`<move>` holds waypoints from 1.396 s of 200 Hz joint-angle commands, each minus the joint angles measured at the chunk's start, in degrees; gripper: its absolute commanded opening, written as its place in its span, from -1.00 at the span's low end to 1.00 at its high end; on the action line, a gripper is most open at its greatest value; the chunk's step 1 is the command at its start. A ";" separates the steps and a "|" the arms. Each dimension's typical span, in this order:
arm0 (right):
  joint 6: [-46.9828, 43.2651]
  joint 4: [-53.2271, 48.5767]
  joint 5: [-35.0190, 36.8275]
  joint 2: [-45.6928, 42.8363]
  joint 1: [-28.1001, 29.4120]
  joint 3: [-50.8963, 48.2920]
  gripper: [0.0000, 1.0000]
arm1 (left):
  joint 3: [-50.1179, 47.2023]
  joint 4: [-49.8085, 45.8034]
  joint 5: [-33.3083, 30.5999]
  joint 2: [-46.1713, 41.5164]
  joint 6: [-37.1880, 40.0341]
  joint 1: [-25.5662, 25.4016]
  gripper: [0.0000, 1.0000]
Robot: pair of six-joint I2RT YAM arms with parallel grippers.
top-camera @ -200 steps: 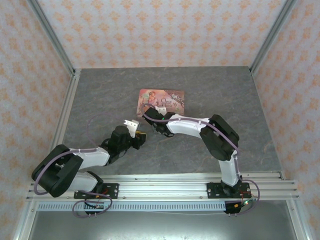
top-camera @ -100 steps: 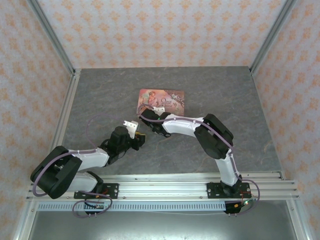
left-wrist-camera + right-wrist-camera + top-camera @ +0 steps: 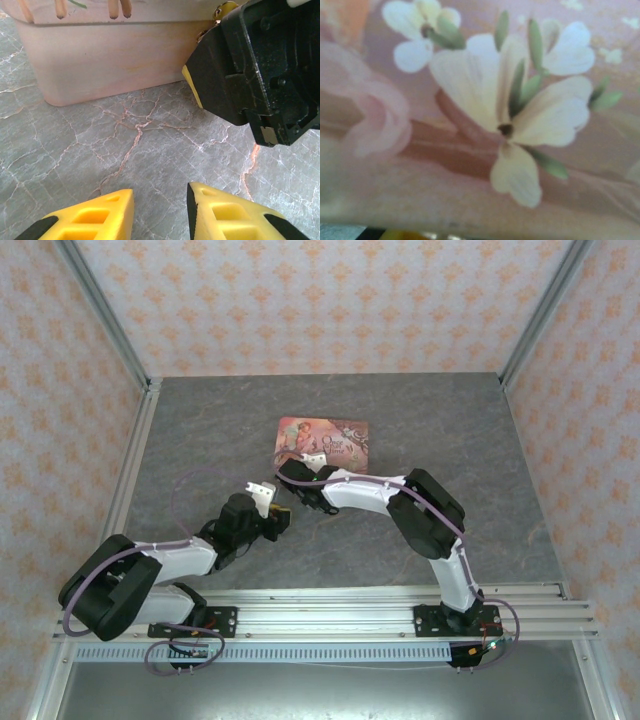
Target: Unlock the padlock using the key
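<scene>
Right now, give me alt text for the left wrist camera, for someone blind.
The left end effector holds its yellow fingertips apart and empty over a grey marbled table. Ahead stands a pink tin, with the black right end effector close in front of it at upper right.

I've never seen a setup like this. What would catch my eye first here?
The pink tin, painted with figures and flowers, lies on the grey marbled table, the brightest thing there. Two black-and-white arms bend toward it from the near edge: the right gripper is at the tin's near left corner, and the left gripper, with bright yellow fingers, is open over the table just short of it.
</scene>
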 commanded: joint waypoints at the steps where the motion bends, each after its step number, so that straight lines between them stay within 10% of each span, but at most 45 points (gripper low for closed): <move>1: -2.36 0.55 -0.65 -3.38 0.33 -0.84 -0.69 | -0.48 -0.97 -0.12 -1.19 0.11 0.27 -0.31; 166: -5.37 14.02 -29.00 -14.98 -6.60 -12.43 -1.00 | 1.18 -8.20 8.23 -9.14 -7.17 1.57 -0.19; 279: -0.68 21.61 -47.14 -18.11 -11.97 -16.93 -1.00 | -0.88 22.77 25.24 9.85 -16.69 7.00 -0.19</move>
